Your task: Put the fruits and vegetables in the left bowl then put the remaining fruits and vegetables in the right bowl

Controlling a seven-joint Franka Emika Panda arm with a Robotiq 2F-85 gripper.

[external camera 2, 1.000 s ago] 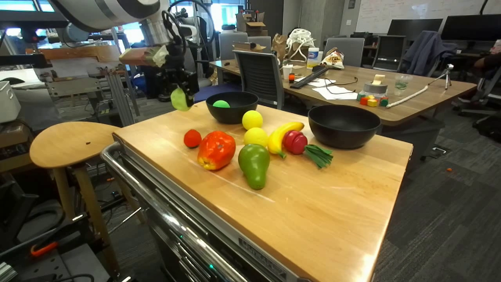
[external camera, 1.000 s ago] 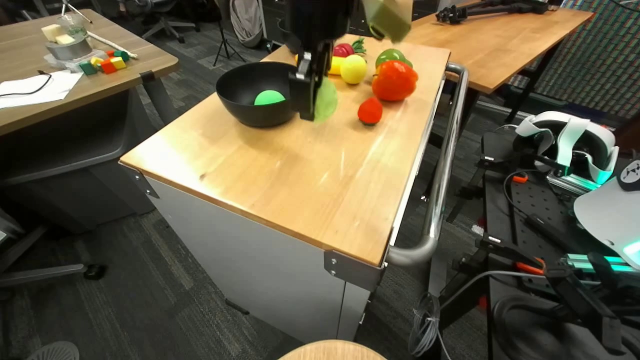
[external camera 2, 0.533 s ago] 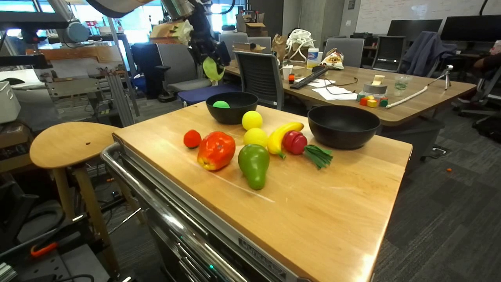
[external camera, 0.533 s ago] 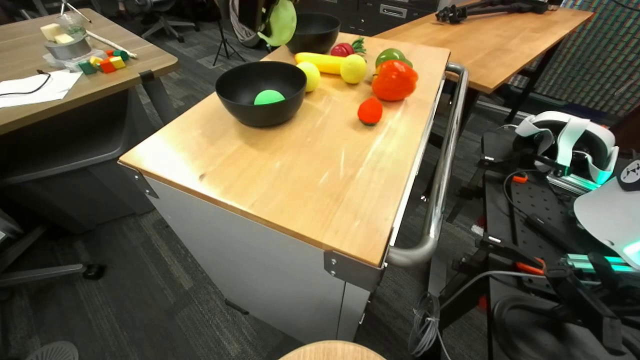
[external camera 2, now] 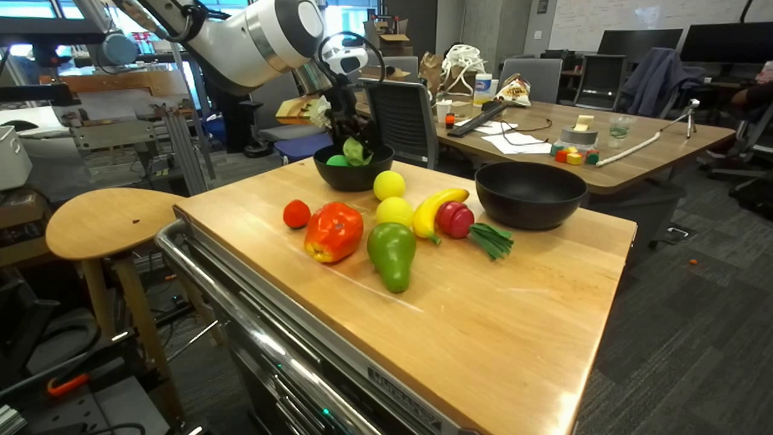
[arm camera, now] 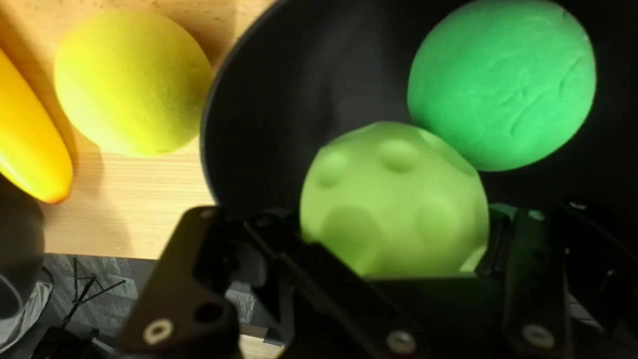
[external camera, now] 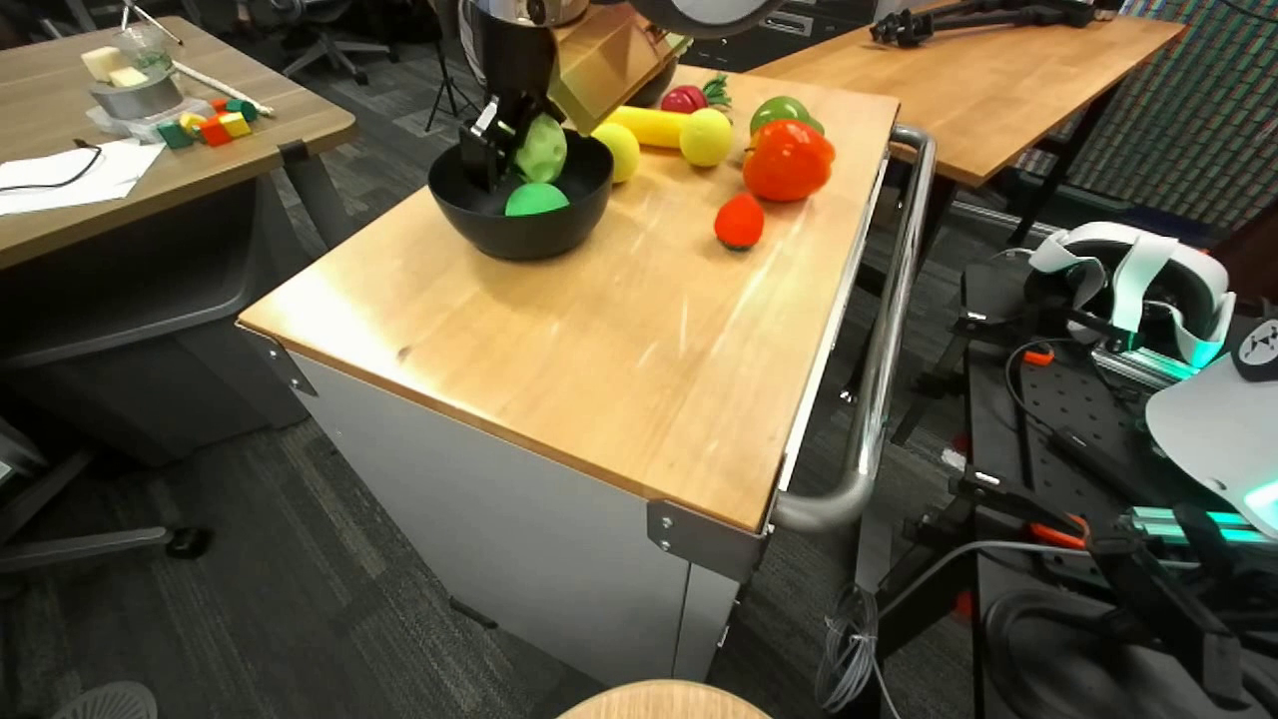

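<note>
While fruit (external camera 2: 427, 212) dots the wooden tabletop (external camera 2: 531, 338), chairs (external camera 2: 403, 118) stand beyond.

No word can be read with certainty. In an exterior view, a badge (external camera 2: 404, 397) below the edge of the surface (external camera 2: 513, 338) carries letters too blurred to spell; the print on a canister (external camera 2: 482, 90) and on a bag (external camera 2: 514, 92) is too small, and marks on the whiteboard (external camera 2: 634, 17) too faint.
</note>
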